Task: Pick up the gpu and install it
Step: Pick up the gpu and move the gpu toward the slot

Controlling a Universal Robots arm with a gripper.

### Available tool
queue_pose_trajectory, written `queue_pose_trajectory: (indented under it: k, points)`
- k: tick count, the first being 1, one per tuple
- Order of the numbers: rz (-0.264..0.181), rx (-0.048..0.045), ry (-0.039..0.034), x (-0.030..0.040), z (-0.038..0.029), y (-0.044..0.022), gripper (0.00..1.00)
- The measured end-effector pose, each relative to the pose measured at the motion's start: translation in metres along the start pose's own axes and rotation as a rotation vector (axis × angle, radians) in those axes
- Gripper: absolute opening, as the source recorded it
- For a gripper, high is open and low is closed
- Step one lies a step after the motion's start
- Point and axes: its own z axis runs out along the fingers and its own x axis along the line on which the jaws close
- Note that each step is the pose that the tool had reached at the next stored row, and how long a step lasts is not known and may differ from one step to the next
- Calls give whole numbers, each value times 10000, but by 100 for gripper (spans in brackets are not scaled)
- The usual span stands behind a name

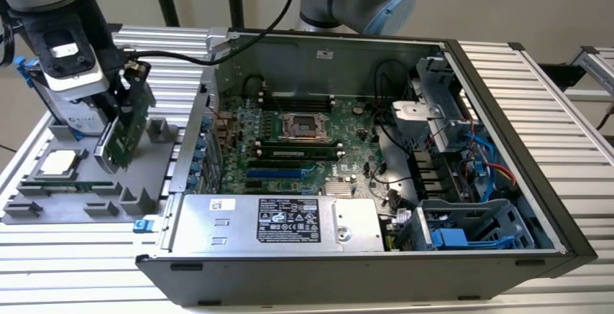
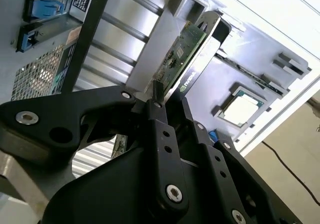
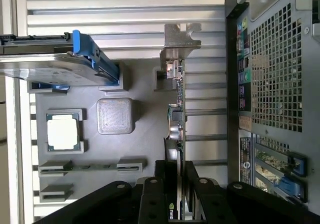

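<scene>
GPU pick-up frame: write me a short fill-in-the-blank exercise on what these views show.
1. The claw is ___ on the gpu.
2. The gpu is held outside the open computer case, toward the exterior view's ___.
3. In the first wrist view, the hard drive carries clips coloured ___.
Missing words: shut; left; blue.

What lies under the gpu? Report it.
The grey parts tray lies under the gpu, which the claw grips. The strip of tray directly beneath the card is hidden by the card itself.
</scene>
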Motion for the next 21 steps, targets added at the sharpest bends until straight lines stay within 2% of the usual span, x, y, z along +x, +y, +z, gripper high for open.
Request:
queue_pose_trajectory:
  k: [21]
  points:
    - [-2,-2,-42,0,-176,9,0]
